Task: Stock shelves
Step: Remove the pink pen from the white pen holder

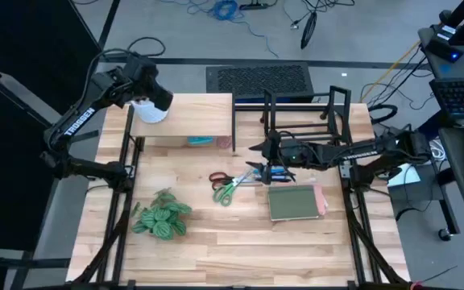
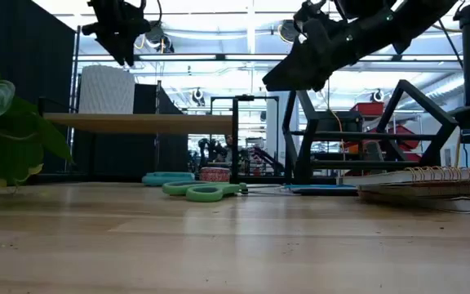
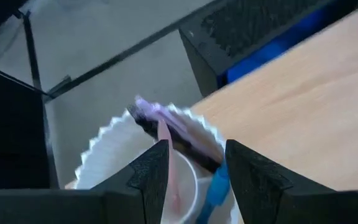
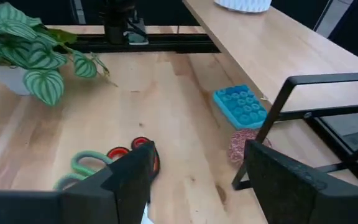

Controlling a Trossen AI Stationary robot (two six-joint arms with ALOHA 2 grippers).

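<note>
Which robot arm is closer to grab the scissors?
Probably the right arm. Its open tool hangs well above the table by the black wire-frame rack, near the green- and red-handled scissors. The left tool is over the white ribbed cup on the pale-wood shelf.

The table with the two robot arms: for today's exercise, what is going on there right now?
A shelf-stocking job is under way. The left gripper hovers open over a white ribbed cup holding pens, which stands on the pale-wood riser shelf. The right gripper hangs open above the table, beside the black wire rack. Scissors, a notebook and a potted plant lie unshelved.
</note>
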